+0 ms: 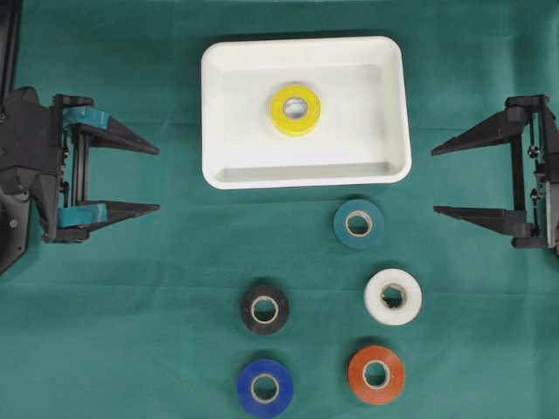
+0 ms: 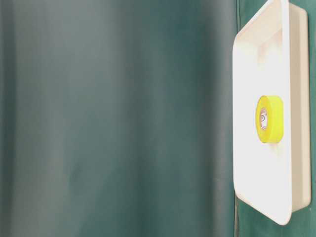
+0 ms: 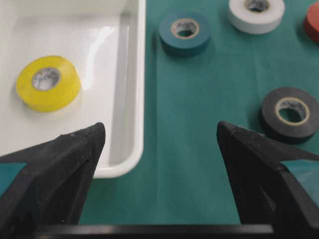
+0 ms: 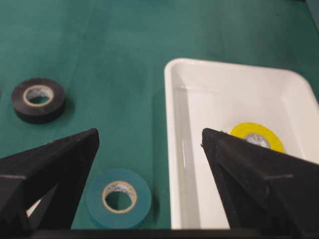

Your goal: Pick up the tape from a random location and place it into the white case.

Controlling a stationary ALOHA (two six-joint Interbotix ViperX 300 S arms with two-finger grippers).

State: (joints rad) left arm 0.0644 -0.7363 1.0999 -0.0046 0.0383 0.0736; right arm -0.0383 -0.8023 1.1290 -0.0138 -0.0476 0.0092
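Note:
A yellow tape roll (image 1: 295,109) (image 2: 269,119) (image 3: 48,82) (image 4: 257,136) lies flat inside the white case (image 1: 218,166) (image 2: 259,182) (image 3: 133,99) (image 4: 174,149). On the green cloth below the case lie a teal roll (image 1: 359,224) (image 3: 185,33) (image 4: 118,197), a white roll (image 1: 393,297) (image 3: 257,14), a black roll (image 1: 265,308) (image 3: 291,114) (image 4: 38,99), a blue roll (image 1: 265,388) and an orange roll (image 1: 376,374) (image 3: 312,22). My left gripper (image 1: 158,179) (image 3: 160,132) hangs open at the left, away from the case. At the right, my right gripper (image 1: 434,181) (image 4: 149,137) is open too, empty.
The green cloth (image 1: 131,305) covers the whole table. Both arms stand at the table's side edges, well apart from the rolls. In the table-level view only the case, the yellow roll and blurred green cloth show.

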